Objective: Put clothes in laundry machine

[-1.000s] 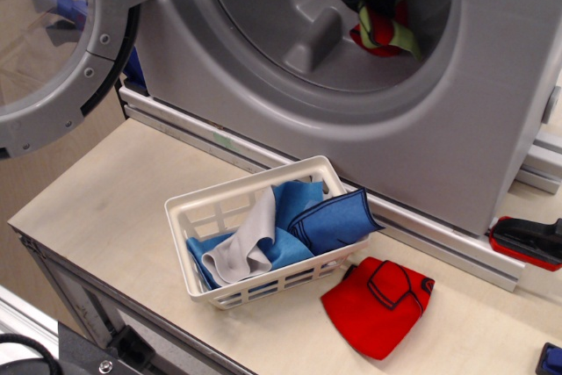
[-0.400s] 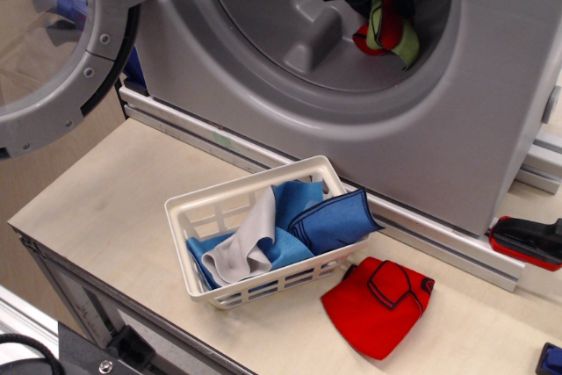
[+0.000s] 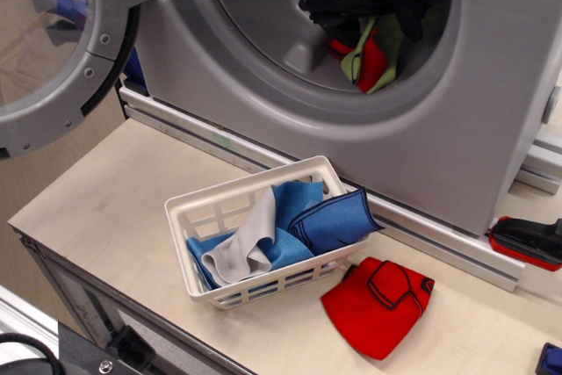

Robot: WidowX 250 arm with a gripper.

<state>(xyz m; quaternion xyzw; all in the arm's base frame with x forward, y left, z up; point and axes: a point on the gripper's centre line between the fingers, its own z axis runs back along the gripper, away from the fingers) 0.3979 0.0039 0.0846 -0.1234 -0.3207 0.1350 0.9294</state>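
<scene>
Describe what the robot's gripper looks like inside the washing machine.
The gripper is all black, a chunky, angular block with matte surfaces, seen inside the drum of the washing machine. It is in shadow, but two separate fingers can be made out.

I see the laundry machine (image 3: pixel 492 103) door open, lime green and red clothes (image 3: pixel 371 57) hanging in its drum; blue and grey pieces (image 3: pixel 290 226) fill the basket, a red one (image 3: pixel 378 305) lies on the tabletop.

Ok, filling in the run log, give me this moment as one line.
gripper: inside drum, open above green-red clothes | basket: blue, grey garments | red garment: on table | door: open
</scene>
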